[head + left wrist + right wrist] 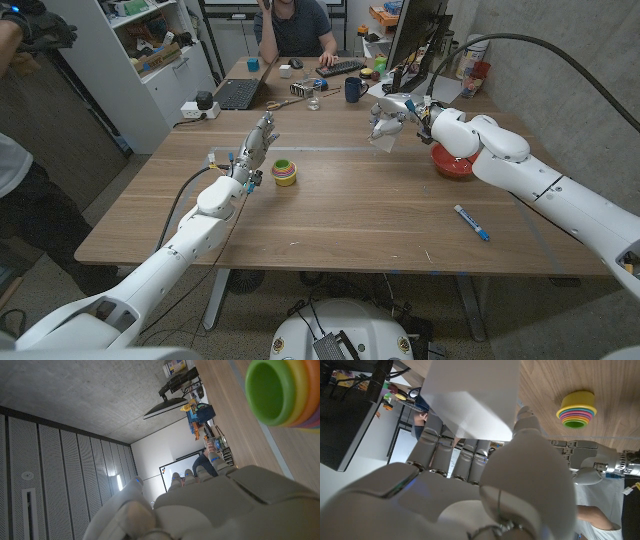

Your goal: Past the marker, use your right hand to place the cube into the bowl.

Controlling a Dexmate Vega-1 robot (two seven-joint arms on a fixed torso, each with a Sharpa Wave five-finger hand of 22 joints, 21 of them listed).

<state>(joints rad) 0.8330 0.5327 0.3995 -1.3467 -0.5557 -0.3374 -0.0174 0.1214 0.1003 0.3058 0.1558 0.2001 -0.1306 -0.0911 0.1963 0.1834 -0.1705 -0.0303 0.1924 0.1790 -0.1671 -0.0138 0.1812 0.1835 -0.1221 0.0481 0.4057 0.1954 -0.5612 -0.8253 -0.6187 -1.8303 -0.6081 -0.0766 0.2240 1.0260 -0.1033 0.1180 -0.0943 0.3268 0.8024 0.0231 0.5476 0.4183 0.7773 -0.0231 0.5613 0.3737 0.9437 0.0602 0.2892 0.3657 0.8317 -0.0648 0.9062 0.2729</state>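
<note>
Just left of the shallow red bowl (452,164), the right hand (392,112) grips the pale translucent cube (384,138) above the table. Carry it rightward over the bowl before loosening the fingers.

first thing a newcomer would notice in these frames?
The right hand raised over the table's far side, holding a pale cube, with the red bowl just beside that arm. Next, the bright stack of rainbow cups mid-table, close to the left hand, which is held level with its fingers forward. A blue marker lies alone on the wood nearer the robot, on its right.
</note>
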